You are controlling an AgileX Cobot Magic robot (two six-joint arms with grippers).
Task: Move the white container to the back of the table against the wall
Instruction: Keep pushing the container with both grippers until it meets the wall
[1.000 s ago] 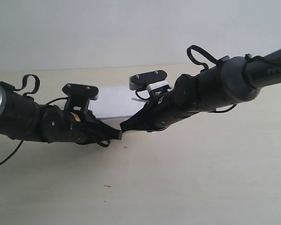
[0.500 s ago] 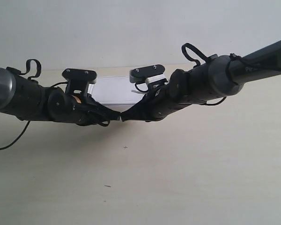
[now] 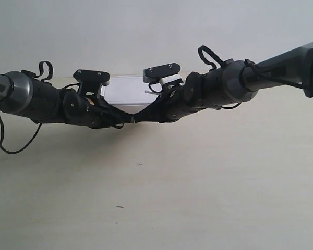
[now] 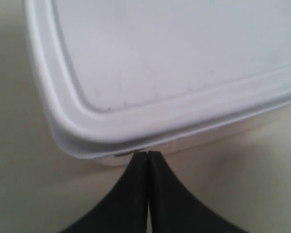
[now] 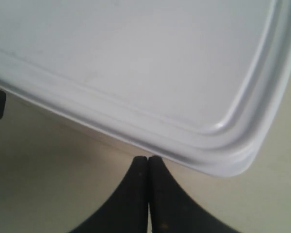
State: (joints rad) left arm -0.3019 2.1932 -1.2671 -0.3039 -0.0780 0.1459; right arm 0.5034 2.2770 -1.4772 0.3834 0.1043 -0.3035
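Here my left gripper (image 4: 147, 154) is pressed together, its tapered black tips against the container (image 4: 174, 63) just under the lid's rim, by a rounded corner; my right gripper (image 5: 148, 158) is closed too, meeting the same rim by another corner; the exterior view shows the container in the upper centre of the frame, at the table's (image 3: 198, 198) far edge by the wall (image 3: 146, 31); the lid is smooth white plastic; the table is pale wood-grain.

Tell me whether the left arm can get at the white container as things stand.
Probably yes. The left gripper, shut, has its tips right at the side of the white container, just under its lid rim near a corner. Nothing shows between them.
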